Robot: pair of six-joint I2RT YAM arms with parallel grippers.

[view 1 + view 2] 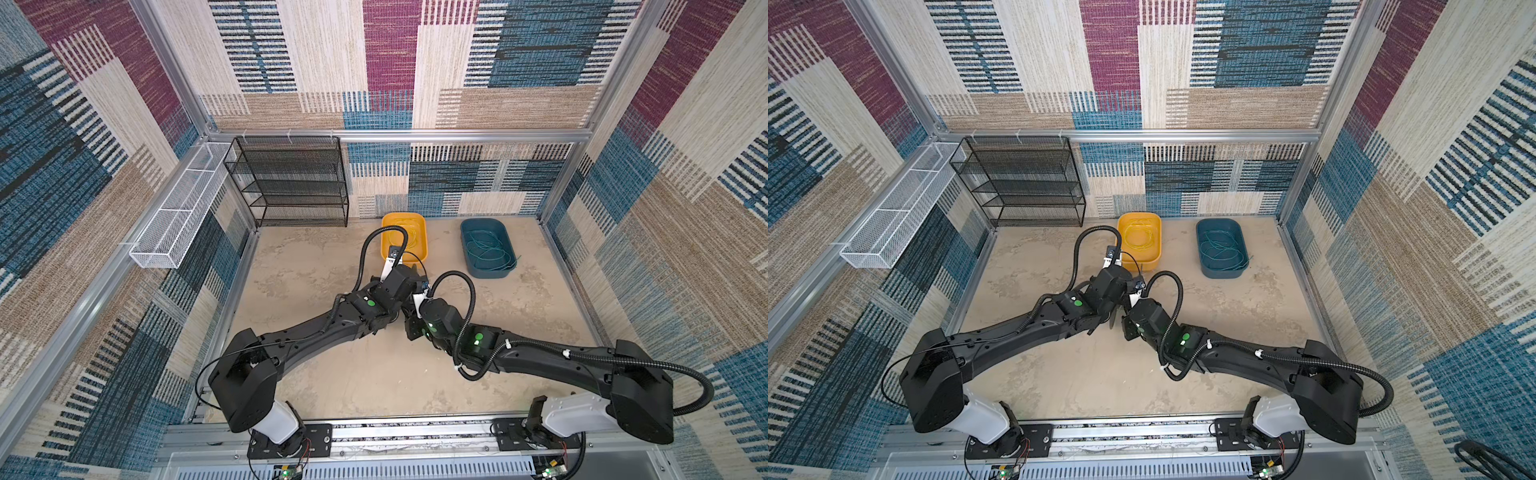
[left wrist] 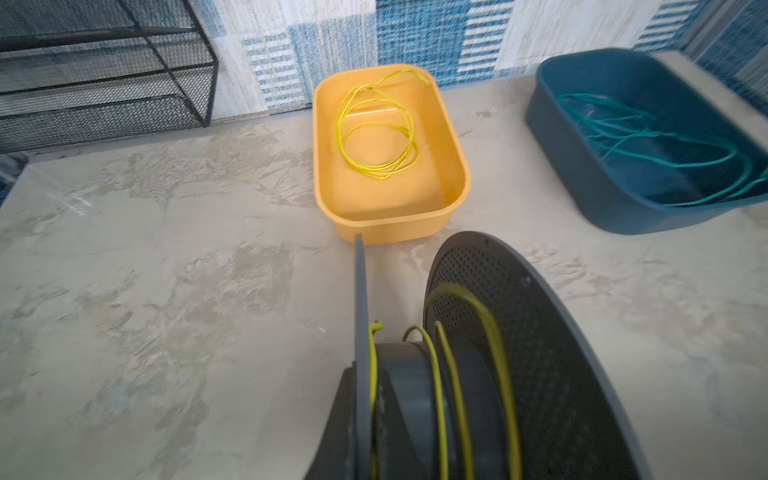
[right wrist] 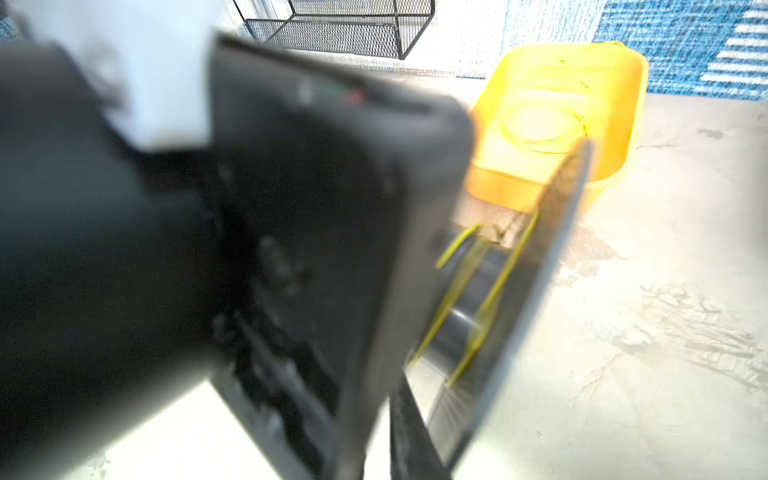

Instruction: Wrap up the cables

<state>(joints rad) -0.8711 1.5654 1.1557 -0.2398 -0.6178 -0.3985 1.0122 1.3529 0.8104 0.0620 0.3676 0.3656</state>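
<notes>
- The step in hand looks like winding. A few turns of yellow cable [image 2: 436,374] lie around the hub of a dark grey reel [image 2: 548,353]. They are spaced apart rather than packed, and one short end sticks up inside the thin flange's edge.
- The reel sits just in front of the yellow bin [image 2: 390,230], where the two arms meet over the middle of the table [image 2: 166,291]. I cannot tell whether it touches the table.
- A loose coil [image 2: 376,171] of the same yellow cord lies unwound in the yellow bin. Teal cords [image 1: 484,249] fill a blue bin [image 2: 623,216] beside it, with one loop hanging over the near rim.
- The left gripper [image 1: 406,280] has its jaws closed, though the reel hides them. The reel fills the space right under that wrist camera, so I judge the jaws are pinching it, probably by a flange.
- The right gripper [image 1: 419,301] is close against the left one, beside the reel. Its wrist view is blurred and the jaws, slightly open and still opening, are hidden, so I cannot tell whether they touch the cable.
- The next move calls for a steady reel, a light pull on the cord so the turns sit snug, and the free end tucked in. After that comes the coil in the yellow bin.
</notes>
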